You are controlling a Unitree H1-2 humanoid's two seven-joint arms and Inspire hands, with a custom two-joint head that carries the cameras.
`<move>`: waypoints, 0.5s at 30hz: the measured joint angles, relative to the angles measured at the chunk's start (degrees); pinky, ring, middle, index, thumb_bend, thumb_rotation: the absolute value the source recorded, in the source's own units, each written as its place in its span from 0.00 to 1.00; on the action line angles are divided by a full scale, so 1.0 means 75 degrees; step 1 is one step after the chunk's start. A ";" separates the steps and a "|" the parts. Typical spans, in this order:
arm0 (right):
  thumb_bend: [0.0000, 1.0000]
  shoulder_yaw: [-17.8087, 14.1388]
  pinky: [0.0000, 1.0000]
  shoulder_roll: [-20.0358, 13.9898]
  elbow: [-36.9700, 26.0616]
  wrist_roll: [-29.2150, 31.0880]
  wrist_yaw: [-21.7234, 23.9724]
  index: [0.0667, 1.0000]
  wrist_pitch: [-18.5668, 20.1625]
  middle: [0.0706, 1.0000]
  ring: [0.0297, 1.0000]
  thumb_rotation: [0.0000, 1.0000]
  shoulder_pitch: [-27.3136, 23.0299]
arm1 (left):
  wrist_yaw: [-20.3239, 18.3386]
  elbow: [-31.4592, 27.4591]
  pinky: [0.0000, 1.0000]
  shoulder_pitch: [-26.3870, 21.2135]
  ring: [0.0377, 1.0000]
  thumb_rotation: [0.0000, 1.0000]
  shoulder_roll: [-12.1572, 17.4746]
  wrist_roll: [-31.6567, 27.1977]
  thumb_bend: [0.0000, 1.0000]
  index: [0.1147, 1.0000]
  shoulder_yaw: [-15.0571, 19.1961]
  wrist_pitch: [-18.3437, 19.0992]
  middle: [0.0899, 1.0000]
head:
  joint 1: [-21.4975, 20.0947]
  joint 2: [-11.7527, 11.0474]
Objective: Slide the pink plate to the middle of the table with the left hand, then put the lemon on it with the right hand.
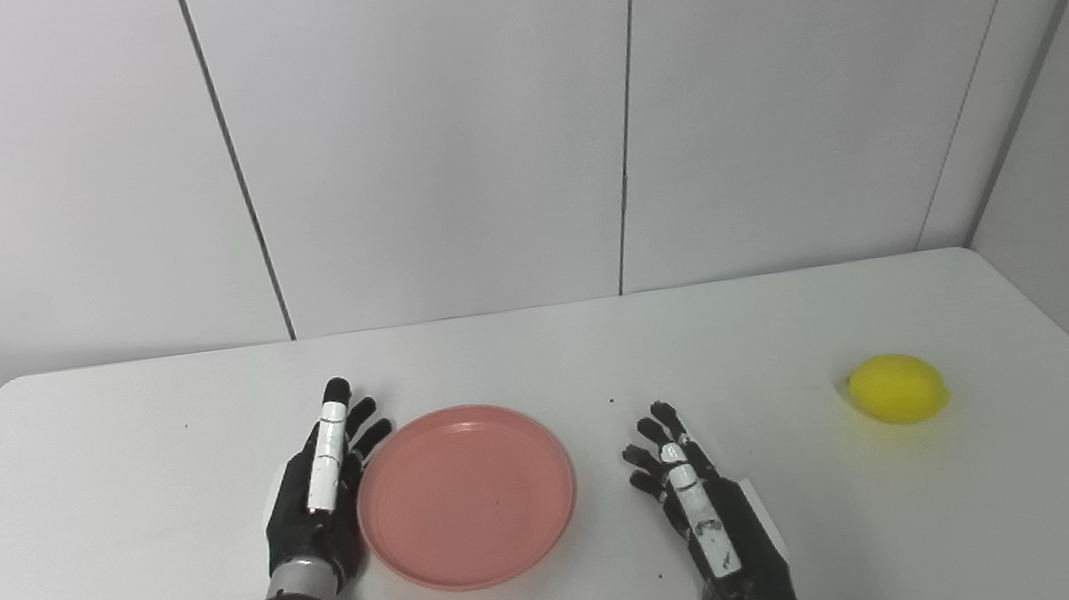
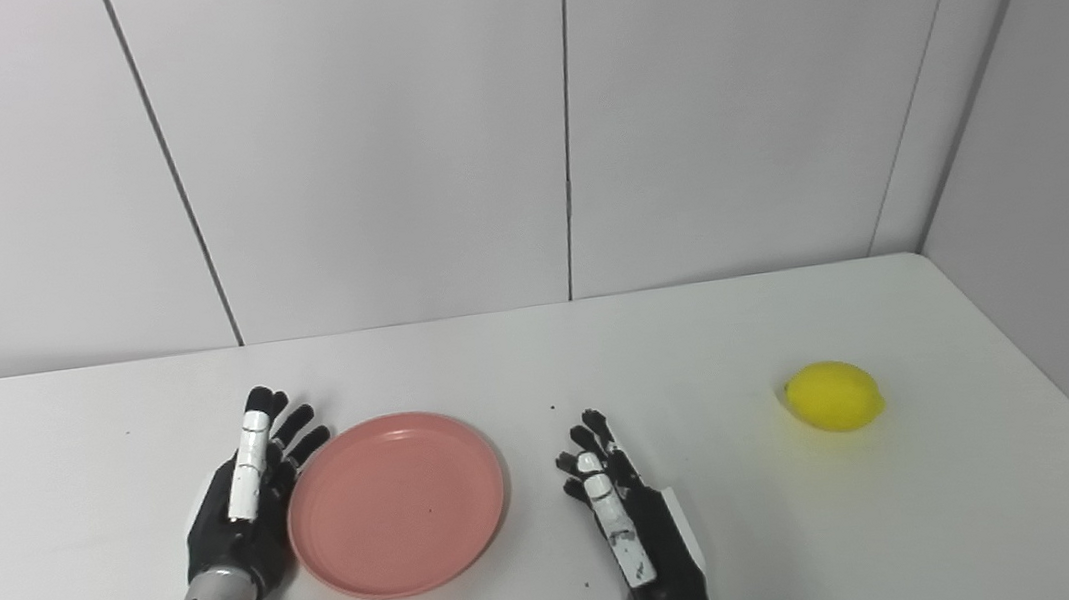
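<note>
Left eye view: pink plate (image 1: 465, 495), round, shallow, empty, lying flat on the white worktop (image 1: 111, 469), somewhat left of the worktop's middle. Left hand (image 1: 320, 495), edge-on against the plate's left rim, fingers (image 1: 363, 430) straight and spread, gripping nothing. Right hand (image 1: 704, 502), lying just right of the plate and apart from it, fingers extended and open, holding nothing. Lemon (image 1: 897, 388), well to the right of the plate, beyond the right hand, untouched. Right eye view: same layout; left hand (image 2: 242, 514) appears to touch the plate (image 2: 397, 505) along its rim, lemon (image 2: 834, 396) resting alone far right of the plate. Step in hand, as judged: the slide. Advised handling: keep the hand's edge low on the rim, push steadily rightward so the plate neither tips nor spins, halt short of the right hand (image 2: 636, 530).
</note>
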 measured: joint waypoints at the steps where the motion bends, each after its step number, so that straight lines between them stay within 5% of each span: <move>1: 0.75 0.0001 0.89 0.0000 0.0000 0.0000 0.0000 0.95 0.0000 0.93 0.87 0.87 0.0000 | 0.0000 -0.0012 0.84 0.0014 0.86 0.77 -0.0019 0.0000 0.81 0.91 -0.0011 -0.0005 0.90 | -0.0011 0.0011; 15: 0.75 0.0005 0.89 0.0024 0.0057 -0.0119 -0.0032 0.95 0.0001 0.93 0.88 0.90 -0.0037 | -0.0010 0.0001 0.87 0.0026 0.87 0.80 -0.0065 -0.0004 0.82 0.94 -0.0043 -0.0020 0.90 | -0.0223 -0.0035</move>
